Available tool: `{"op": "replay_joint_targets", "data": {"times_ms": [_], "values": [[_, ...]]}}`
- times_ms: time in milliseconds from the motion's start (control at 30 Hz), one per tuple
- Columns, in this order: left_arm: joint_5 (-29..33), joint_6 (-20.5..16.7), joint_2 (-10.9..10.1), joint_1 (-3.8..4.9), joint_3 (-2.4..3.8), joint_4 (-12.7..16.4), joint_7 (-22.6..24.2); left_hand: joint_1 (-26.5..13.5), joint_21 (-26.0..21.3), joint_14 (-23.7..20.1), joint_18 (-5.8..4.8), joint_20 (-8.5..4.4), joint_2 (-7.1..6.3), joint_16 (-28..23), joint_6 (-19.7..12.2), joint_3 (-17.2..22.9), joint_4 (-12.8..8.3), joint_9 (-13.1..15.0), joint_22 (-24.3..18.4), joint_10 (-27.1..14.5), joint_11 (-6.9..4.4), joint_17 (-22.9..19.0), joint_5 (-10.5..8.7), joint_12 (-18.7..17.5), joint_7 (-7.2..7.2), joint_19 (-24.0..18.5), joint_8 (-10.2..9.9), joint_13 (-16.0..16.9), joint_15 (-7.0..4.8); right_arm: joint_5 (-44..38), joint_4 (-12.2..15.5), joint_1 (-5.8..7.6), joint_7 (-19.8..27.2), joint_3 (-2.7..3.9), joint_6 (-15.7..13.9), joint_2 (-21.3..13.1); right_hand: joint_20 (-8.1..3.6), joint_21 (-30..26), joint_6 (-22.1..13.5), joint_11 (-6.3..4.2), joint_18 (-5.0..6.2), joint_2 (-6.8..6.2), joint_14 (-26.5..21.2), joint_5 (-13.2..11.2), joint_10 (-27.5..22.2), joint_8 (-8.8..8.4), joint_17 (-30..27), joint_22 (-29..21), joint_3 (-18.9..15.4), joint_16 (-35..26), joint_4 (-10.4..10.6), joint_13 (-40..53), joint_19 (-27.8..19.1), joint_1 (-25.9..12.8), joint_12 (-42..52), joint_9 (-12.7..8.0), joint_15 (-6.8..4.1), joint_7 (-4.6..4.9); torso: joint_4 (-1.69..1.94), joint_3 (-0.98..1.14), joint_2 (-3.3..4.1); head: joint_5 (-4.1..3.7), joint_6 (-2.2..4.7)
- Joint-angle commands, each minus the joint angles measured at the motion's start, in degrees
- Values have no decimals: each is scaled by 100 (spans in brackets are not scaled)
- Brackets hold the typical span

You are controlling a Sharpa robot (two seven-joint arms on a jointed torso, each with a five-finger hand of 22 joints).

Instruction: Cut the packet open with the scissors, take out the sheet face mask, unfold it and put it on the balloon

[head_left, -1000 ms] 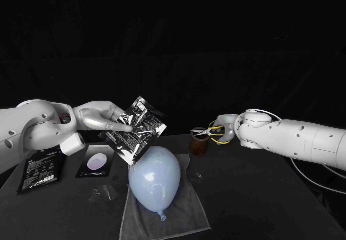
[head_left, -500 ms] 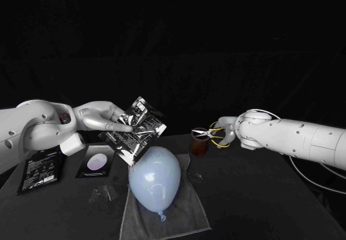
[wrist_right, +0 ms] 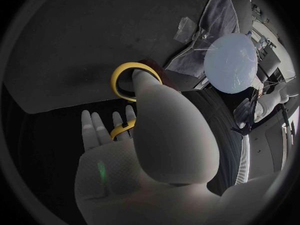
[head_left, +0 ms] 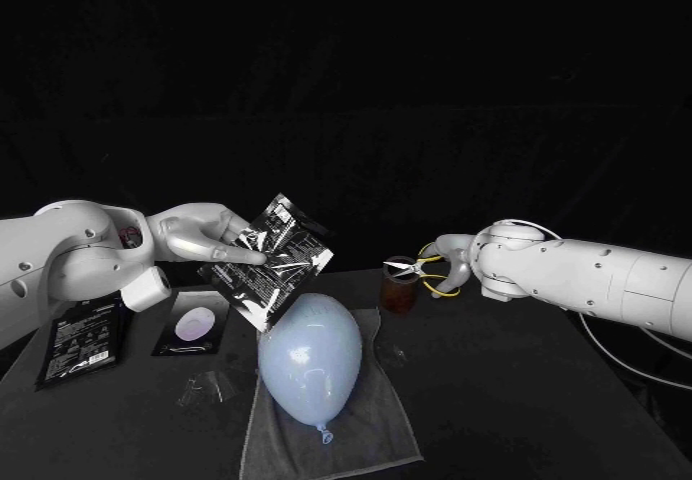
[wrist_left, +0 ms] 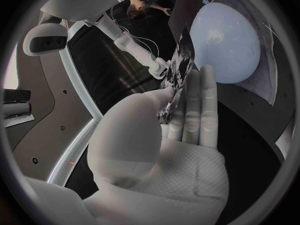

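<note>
My left hand holds the shiny dark packet up in the air, above the left of the balloon; the left wrist view shows the packet pinched between thumb and fingers. The pale blue balloon lies on a grey cloth in the middle of the table. My right hand grips the yellow-handled scissors, blades pointing left toward the packet, a gap apart from it. In the right wrist view the yellow handle loops sit round the fingers.
A brown cup stands just below the scissors. Two dark packets lie at the left of the table. Bits of clear film lie beside the cloth.
My right hand with the scissors has stayed in nearly the same place. The left hand and packet have stayed still.
</note>
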Motion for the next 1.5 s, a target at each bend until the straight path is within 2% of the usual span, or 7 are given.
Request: {"op": "replay_joint_targets", "data": {"times_ms": [33, 100, 233, 300, 567, 1067, 1500], "values": [[40, 53, 5, 5, 5, 1, 37, 26, 34, -8, 72, 1, 44, 5, 39, 38, 17, 1108, 20, 39, -10, 24, 16, -21, 9, -40, 18, 13, -32, -212, 22, 8, 158, 6, -210, -4, -3, -14, 938, 218, -20, 452, 263, -5, 1694, 298, 51, 2, 358, 115, -104, 207, -30, 94, 423, 323, -13, 271, -3, -1, -3, -6, -2], [40, 54, 6, 5, 5, 0, 36, 26, 34, -8, 72, 1, 44, 5, 39, 38, 17, 1108, 20, 39, -10, 24, 16, -21, 9, -40, 18, 13, -32, -224, 10, 13, 209, 8, -360, -6, -12, 14, 1682, 253, 38, 723, 1024, 13, 2947, 581, 205, 21, 755, 494, -208, 310, 91, 170, 768, 493, -101, 757, -4, -1, -4, -1, -3], [40, 54, 6, 5, 4, -2, 35, 26, 34, -8, 72, 1, 44, 5, 39, 38, 17, 1108, 20, 39, -10, 24, 16, -21, 9, -40, 18, 13, -32, -265, 1, 29, 224, 11, -410, -5, 2, -15, 1606, 343, 57, 366, 878, 0, 2907, 418, 121, 6, 1234, 293, -313, 117, -6, -327, 301, 349, -97, 745, -2, -3, -1, 6, -2], [42, 53, 6, 5, 4, -3, 33, 26, 34, -8, 72, 1, 44, 5, 39, 38, 17, 1108, 20, 39, -10, 24, 16, -21, 9, -40, 18, 13, -32, -291, 6, 35, 181, 12, -298, 0, 4, -32, 1390, 192, 30, 223, 691, -2, 2161, 313, 72, -4, 1085, 168, -271, 89, -86, -564, 69, 281, -66, 521, -1, -1, 1, 4, -6], [44, 54, 7, 5, 4, -4, 27, 26, 34, -8, 72, 1, 44, 5, 39, 38, 17, 1108, 20, 39, -10, 24, 16, -21, 9, -40, 18, 13, -32, -352, -1, 58, 69, 13, 45, 22, 13, -99, 1401, 519, -48, 365, 44, 0, 1778, 299, -81, -58, 321, -240, -64, 77, -652, -955, 56, 248, 10, 454, 2, -4, -5, 5, -4], [53, 56, 0, 5, 3, -3, 18, 26, 34, -8, 72, 1, 44, 5, 39, 38, 17, 1108, 20, 39, -10, 24, 16, -21, 9, -40, 18, 13, -32, -471, 52, 101, -200, 13, 269, 21, 19, -58, 692, 306, -54, 530, -421, 65, 417, 17, -175, -45, -899, -554, 0, 16, -802, -654, -1, -115, 32, 311, 2, -3, -4, 7, 11], [57, 71, 4, 5, 2, -14, 14, 24, 44, -8, 72, 1, 45, 3, 41, 43, 20, 1115, 28, 40, -10, 34, 16, -23, 9, -48, 11, 16, -32, -359, 143, 166, -42, 16, -147, -40, 3, 165, 2005, 446, 18, 1080, 899, 0, 3163, 375, 47, 54, -338, -133, -189, 166, -263, -118, 415, 40, -61, 767, -1, 1, -1, -6, 20]]}}
